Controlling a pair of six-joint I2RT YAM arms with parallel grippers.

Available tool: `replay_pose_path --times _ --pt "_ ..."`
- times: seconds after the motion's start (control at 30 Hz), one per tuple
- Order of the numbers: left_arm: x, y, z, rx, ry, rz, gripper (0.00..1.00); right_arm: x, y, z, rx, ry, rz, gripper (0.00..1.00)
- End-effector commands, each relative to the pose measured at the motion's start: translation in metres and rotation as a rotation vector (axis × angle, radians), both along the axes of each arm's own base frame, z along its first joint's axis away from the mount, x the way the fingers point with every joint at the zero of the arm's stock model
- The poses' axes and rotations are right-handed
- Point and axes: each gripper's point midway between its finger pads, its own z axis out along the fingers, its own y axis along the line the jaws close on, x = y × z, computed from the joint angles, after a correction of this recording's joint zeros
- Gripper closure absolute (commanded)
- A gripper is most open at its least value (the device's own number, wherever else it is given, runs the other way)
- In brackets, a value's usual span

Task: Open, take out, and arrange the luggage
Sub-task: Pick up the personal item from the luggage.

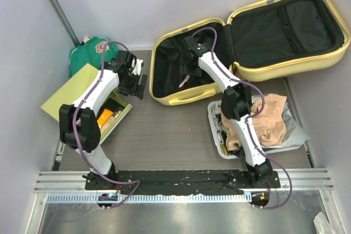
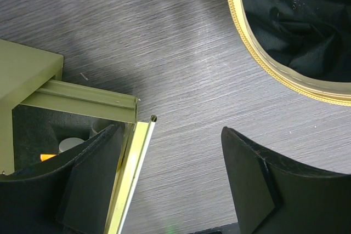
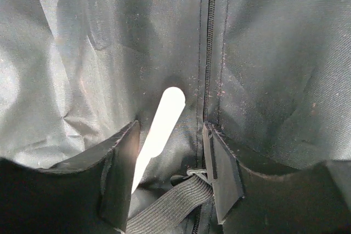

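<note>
The luggage (image 1: 181, 98), pale yellow with black lining, lies open at the back of the table, its lid (image 1: 307, 61) folded out to the right. My right gripper (image 1: 189, 75) reaches down into the base half. In the right wrist view my right gripper (image 3: 171, 127) is open, its fingers either side of a slim white stick (image 3: 164, 113) lying on the lining (image 3: 263, 53) beside a zipper (image 3: 208, 53). My left gripper (image 1: 138, 85) hangs open over the bare table left of the luggage. In the left wrist view my left gripper (image 2: 171, 135) holds nothing, and the luggage rim (image 2: 258, 58) shows at top right.
A yellow-green box (image 1: 77, 94) stands open at the left with an orange item (image 1: 105, 117) inside; its edge (image 2: 131, 163) runs beside my left finger. A green garment (image 1: 90, 53) lies behind it. A grey tray (image 1: 216, 130) of beige clothes (image 1: 269, 119) sits right. An elastic strap (image 3: 175, 206) crosses the lining.
</note>
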Motion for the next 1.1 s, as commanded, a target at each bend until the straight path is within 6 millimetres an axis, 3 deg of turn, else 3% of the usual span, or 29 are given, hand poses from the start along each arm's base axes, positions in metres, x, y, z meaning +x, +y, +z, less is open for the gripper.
replay_pose_path --times 0.0,0.23,0.4,0.57,0.77,0.83,0.87,1.07 --pt "0.003 0.0 -0.004 -0.003 -0.002 -0.003 0.23 0.004 -0.002 -0.011 -0.041 -0.005 -0.037 0.46" --pt "0.003 0.002 -0.003 0.012 -0.003 -0.008 0.23 -0.001 -0.01 -0.031 -0.077 0.054 -0.048 0.6" --pt "0.005 0.003 0.003 0.015 -0.016 -0.007 0.23 0.003 -0.014 -0.028 -0.063 0.048 -0.065 0.79" --pt "0.009 0.0 0.011 -0.001 -0.035 0.0 0.23 0.016 -0.018 0.002 0.02 -0.005 -0.115 0.99" --pt "0.011 -0.006 0.022 -0.041 -0.054 0.009 0.23 0.028 -0.021 0.066 0.202 -0.121 -0.199 0.99" --pt "0.012 -0.009 0.026 -0.061 -0.064 0.009 0.23 0.026 -0.024 0.069 0.222 -0.124 -0.21 0.99" --pt "0.013 -0.011 0.028 -0.067 -0.065 0.006 0.23 0.026 -0.025 0.085 0.239 -0.159 -0.21 0.99" --pt "0.015 -0.023 0.04 -0.138 -0.09 0.006 0.23 0.022 -0.026 0.113 0.256 -0.216 -0.173 0.99"
